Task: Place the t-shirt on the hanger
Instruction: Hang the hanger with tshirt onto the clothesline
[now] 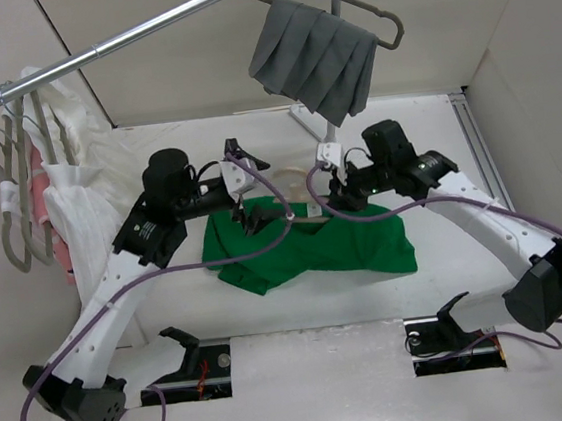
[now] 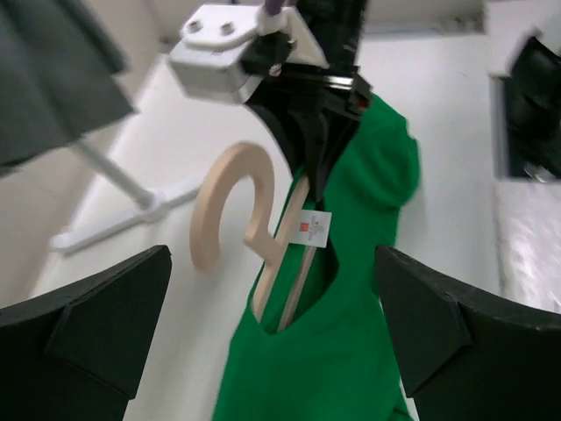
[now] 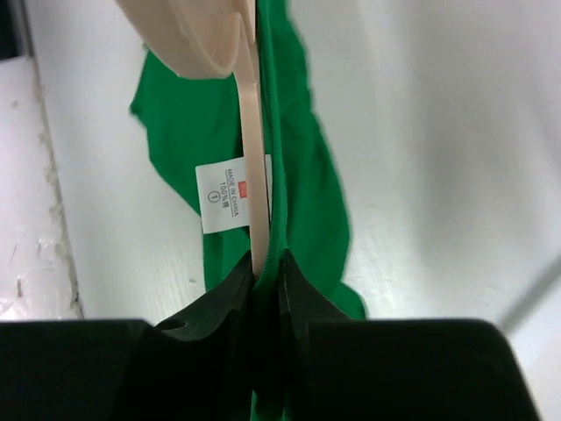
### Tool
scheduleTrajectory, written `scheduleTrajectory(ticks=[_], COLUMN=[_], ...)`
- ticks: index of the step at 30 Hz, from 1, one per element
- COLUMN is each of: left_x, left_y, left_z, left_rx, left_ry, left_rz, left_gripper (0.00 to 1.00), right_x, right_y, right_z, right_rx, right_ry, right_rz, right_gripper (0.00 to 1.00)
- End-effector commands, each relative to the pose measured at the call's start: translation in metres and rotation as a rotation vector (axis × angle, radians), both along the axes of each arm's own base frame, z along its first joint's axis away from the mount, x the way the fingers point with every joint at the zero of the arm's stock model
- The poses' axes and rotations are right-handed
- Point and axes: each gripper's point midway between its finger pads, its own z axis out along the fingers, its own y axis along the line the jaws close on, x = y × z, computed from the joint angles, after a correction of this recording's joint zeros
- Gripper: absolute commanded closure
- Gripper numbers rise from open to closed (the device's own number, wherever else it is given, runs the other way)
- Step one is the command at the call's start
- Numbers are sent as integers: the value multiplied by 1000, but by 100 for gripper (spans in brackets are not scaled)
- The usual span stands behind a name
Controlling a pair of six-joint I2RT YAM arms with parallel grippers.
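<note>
Green t-shirt (image 1: 311, 253) lay crumpled on the white table (image 1: 436, 154), the beige hanger (image 2: 223, 206) apparently slipped inside its collar, hook poking out. My right pincer (image 3: 266, 276) clenched the hanger's shoulder arm at the neckline; my left pincer (image 2: 272, 263) gaped, released. Seating the shoulders seemingly remained.

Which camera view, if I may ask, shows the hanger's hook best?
Left wrist: the whole hook of the hanger curves clear of the t-shirt. Right wrist crops it; top external shows only a beige sliver.
</note>
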Motion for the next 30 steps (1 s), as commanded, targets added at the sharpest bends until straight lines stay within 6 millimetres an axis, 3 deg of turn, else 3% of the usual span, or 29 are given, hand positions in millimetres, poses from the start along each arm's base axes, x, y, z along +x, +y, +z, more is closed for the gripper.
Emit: scheduleTrajectory(ticks=[1,2,3,4,5,6,7,8,10,16,20,21,26,27,28,30], left_x=[2,-7,-2,-3,-15,-16,-15,-19,-21,-26,-22,-21,-21,-19,-19,-20], left_y=[20,23,34,40,50,56,57,60,63,62,61,60,64,64,66,66], left_z=[82,99,113,115,139,147,148,152,152,128,111,103,85,81,77,75], left_rx=[-245,-306,-363,-398,-470,-497,-499,-514,-511,-457,-437,-422,-404,-399,-397,-396], left_ry=[-190,-231,-278,-305,-394,-407,-407,-398,-380,-356,-300,-283,-232,-225,-222,-220], left_rz=[179,176,254,282,296,320,331,339,350,331,344,346,374,384,394,394], left_gripper=[0,0,0,0,0,0,0,0,0,0,0,0,0,0,0,0], right_x=[29,34,39,49,55,60,63,74,84,125,147,153,179,190,191,209], right_y=[-11,-14,-20,-27,-31,-34,-37,-37,-37,-36,-29,-29,-36,-39,-41,-38], right_z=[74,78,87,100,108,116,121,145,168,262,320,344,370,367,380,376], right_rx=[77,76,81,82,81,80,75,95,118,248,415,478,610,616,655,689], right_ry=[-139,-139,-152,-158,-173,-186,-177,-220,-255,-376,-464,-530,-560,-560,-594,-579], right_rz=[-88,-103,-121,-152,-163,-170,-181,-190,-195,-290,-368,-386,-523,-567,-580,-612], right_gripper=[100,100,100,100,100,100,100,100,100,100,100,100,100,100,100,100])
